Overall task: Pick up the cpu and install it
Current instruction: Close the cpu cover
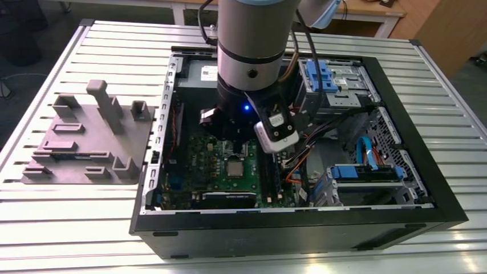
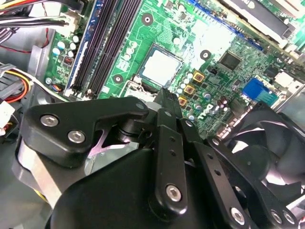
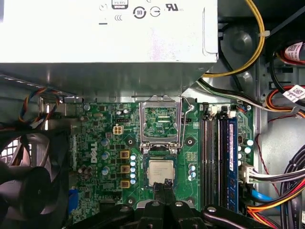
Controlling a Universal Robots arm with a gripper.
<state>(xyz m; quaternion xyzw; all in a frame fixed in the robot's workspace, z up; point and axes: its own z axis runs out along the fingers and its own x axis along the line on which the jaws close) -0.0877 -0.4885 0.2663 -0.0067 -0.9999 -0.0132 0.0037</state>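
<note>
The cpu (image 3: 161, 172), a small square chip with a silver top, lies flat in its socket on the green motherboard (image 3: 107, 143); it also shows in the second wrist view (image 2: 161, 67) and in the exterior view (image 1: 234, 169). The metal socket frame (image 3: 161, 122) stands flipped open just beyond it. My gripper (image 3: 164, 185) hangs a little above the board with its black fingertips pressed together over the cpu's near edge, holding nothing. In the second wrist view the gripper (image 2: 163, 95) tapers to a point beside the chip.
The open computer case (image 1: 304, 220) rests on a slatted metal table. A grey fixture block (image 1: 88, 142) lies to the exterior view's left. Around the socket are a power supply (image 3: 105, 33), memory slots (image 3: 217, 157), a black fan (image 3: 28, 186) and cable bundles (image 3: 281, 181).
</note>
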